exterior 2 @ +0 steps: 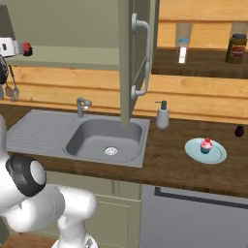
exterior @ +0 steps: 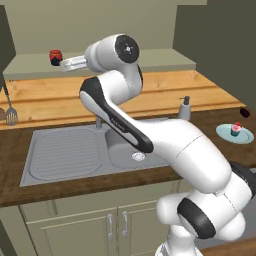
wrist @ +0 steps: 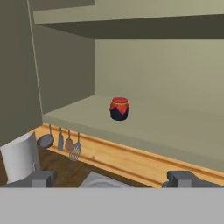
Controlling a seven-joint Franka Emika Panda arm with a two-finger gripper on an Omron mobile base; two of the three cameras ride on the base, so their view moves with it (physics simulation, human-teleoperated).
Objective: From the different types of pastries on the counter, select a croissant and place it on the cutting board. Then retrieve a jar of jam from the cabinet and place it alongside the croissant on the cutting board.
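Note:
The jar of jam (wrist: 119,108), nearly black with a red lid, stands on the pale olive shelf (wrist: 175,127) of the open wall cabinet. In the hand view it is straight ahead, and my gripper (wrist: 114,179) is open with nothing between its fingers, short of the jar. From the left base the gripper (exterior: 63,63) reaches up just right of the jar (exterior: 55,56). From the right base the gripper (exterior 2: 18,47) is close beside the jar (exterior 2: 27,49). A pink cupcake (exterior 2: 207,145) sits on a blue plate (exterior 2: 218,155) on the counter (exterior 2: 169,160). The croissant and the cutting board are out of view.
The cabinet door (exterior 2: 138,58) hangs open over the sink (exterior 2: 104,138). A soap dispenser (exterior 2: 162,115) stands to the right of the sink. A small dark purple object (exterior 2: 239,131) lies at the far right. A brown jar (exterior 2: 236,48) stands on a wall shelf. Utensils (wrist: 65,142) hang below the cabinet.

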